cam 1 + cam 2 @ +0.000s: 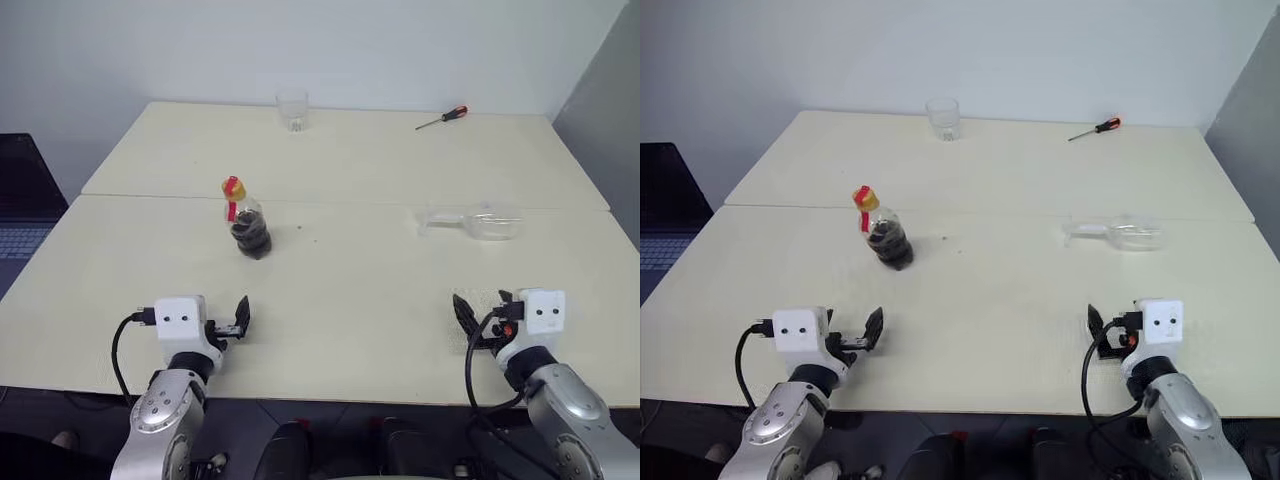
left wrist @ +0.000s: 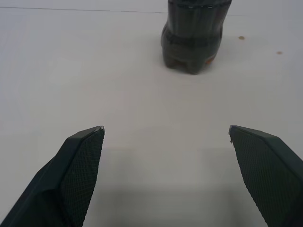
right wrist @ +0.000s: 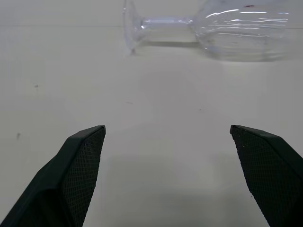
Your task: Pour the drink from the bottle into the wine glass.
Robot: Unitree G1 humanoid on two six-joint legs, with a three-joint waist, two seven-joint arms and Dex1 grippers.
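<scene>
Standing bottle with red neck label, no readable writing.

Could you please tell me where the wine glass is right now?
The wine glass lies on its side on the near table, on the robot's right, ahead of the open right gripper, apart from the bottle.

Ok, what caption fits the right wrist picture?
Open right gripper faces the wine glass lying on its side on the table.
</scene>
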